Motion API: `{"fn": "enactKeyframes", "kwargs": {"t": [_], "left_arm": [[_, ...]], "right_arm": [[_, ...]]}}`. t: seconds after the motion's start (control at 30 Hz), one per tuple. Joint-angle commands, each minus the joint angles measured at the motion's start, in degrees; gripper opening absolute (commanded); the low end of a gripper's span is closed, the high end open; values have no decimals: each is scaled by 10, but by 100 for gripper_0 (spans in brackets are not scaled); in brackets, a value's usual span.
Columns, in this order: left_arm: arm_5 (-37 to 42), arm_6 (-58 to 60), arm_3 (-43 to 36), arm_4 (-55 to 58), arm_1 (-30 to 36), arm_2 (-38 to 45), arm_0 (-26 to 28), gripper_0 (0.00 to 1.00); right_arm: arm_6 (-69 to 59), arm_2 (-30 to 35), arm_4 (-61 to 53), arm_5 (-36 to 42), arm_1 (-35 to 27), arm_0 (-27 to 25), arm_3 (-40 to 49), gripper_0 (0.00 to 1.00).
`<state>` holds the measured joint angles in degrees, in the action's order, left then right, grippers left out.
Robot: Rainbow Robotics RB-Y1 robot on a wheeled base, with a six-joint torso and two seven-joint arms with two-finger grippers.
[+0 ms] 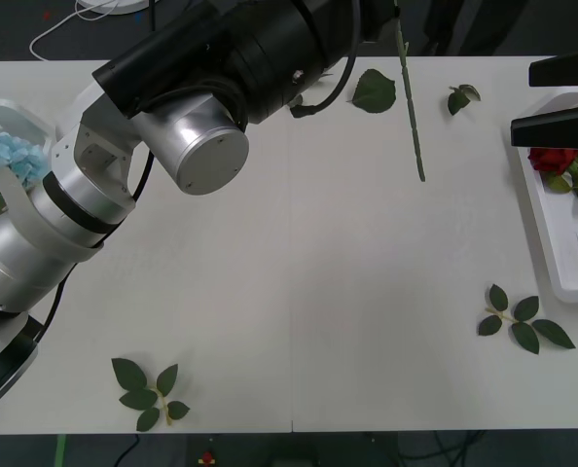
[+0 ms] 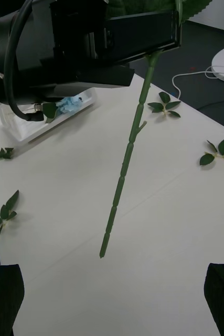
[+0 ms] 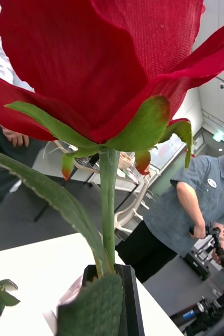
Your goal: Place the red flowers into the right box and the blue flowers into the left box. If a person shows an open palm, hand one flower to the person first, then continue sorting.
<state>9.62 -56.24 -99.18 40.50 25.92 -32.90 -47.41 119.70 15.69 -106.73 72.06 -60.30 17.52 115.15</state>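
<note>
Left gripper (image 3: 109, 283), black fingers clenched on a woven-fabric red rose (image 3: 106, 68), dangles its knobbly green stem (image 1: 411, 117) above the matte white table (image 1: 347, 292); right gripper (image 2: 112, 299) released

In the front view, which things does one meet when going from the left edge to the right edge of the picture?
Blue flowers in the left box → left arm → loose leaf sprig → hanging rose stem held by the left claw → leaf sprig → red flowers in the right box.
</note>
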Motion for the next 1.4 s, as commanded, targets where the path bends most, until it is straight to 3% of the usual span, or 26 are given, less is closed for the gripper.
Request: {"fn": "enactKeyframes", "kwargs": {"t": [0.03,0.73,1.0,1.4], "left_arm": [[-10,32,-22,9,-13,-16,-32,0],[-10,40,-48,20,-26,-19,-31,0],[-10,40,-48,20,-26,-19,-31,0],[-10,40,-48,20,-26,-19,-31,0]], "right_arm": [[4,15,0,0,-28,-5,3,100],[-110,-18,-107,-42,-14,-18,-63,100],[-108,-101,-114,-120,-6,1,-63,100],[-97,-196,-114,-169,26,63,-63,100]]}}
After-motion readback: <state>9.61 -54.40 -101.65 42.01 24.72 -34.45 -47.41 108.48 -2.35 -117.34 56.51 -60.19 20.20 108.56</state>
